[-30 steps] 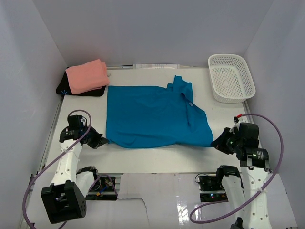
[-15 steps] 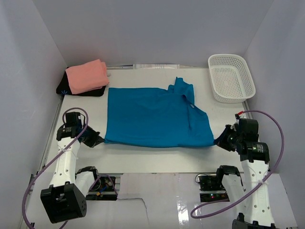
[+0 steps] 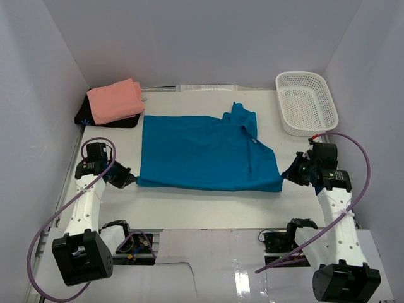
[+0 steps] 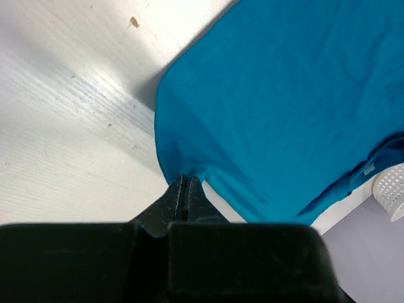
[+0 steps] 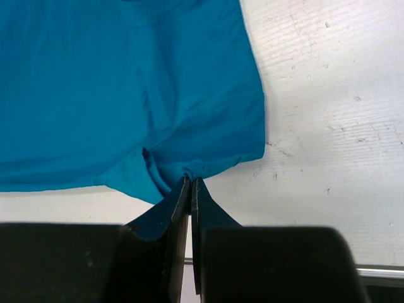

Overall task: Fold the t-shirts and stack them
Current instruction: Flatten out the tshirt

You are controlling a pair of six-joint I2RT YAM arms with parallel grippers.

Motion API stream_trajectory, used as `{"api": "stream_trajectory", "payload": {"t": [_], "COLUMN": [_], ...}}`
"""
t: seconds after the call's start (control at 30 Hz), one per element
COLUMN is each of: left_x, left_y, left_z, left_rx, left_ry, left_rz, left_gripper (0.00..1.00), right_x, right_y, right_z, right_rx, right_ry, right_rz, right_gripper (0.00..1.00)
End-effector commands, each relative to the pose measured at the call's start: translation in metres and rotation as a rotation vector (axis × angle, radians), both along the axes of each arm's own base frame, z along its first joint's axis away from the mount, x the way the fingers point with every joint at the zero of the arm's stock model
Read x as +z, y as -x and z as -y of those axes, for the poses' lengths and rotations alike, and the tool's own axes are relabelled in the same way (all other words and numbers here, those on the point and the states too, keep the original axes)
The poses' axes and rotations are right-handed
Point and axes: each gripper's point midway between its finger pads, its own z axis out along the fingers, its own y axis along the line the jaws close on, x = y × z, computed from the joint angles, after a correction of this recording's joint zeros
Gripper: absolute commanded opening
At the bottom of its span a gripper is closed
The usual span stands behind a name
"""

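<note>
White table (image 3: 189, 205) w/ teal tee (image 3: 202, 154)

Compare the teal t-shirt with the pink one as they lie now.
The teal t-shirt lies spread mid-table; the pink t-shirt is folded at the far left corner. The teal one is pinched at both near corners by the left gripper and right gripper; the pink one is untouched. Both are plain cloth.
</note>
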Motion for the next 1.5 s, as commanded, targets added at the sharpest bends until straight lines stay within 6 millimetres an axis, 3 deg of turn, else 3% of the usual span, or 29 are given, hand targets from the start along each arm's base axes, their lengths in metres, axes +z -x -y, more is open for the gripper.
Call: {"api": "stream_trajectory", "payload": {"t": [0.0,0.33,0.6,0.83,1.03,1.3,1.47], "left_x": [0.019,0.019,0.016,0.009,0.004,0.010,0.004], "left_y": [-0.026,-0.051,-0.071,-0.076,-0.075,-0.071,-0.064], "left_z": [-0.008,-0.017,-0.019,-0.024,-0.026,-0.026,-0.024], "left_rx": [0.029,0.056,0.055,0.055,0.062,0.064,0.065], "left_ry": [-0.020,-0.037,-0.022,-0.047,-0.057,-0.062,-0.061], "left_rz": [0.095,0.116,0.122,0.109,0.094,0.116,0.102], "left_gripper": [0.00,0.00,0.00,0.00,0.00,0.00,0.00], "right_x": [0.023,0.030,0.038,0.039,0.039,0.079,0.092], "right_y": [-0.027,-0.069,-0.103,-0.124,-0.133,-0.134,-0.130], "right_z": [0.001,-0.005,-0.035,-0.055,-0.062,-0.063,-0.075], "right_rx": [0.028,0.054,0.141,0.201,0.218,0.223,0.273], "right_ry": [0.028,0.052,0.058,0.072,0.075,0.073,0.034], "right_rz": [0.105,0.117,0.131,0.132,0.130,0.240,0.273], "right_gripper": [0.08,0.08,0.08,0.08,0.08,0.08,0.08]}}
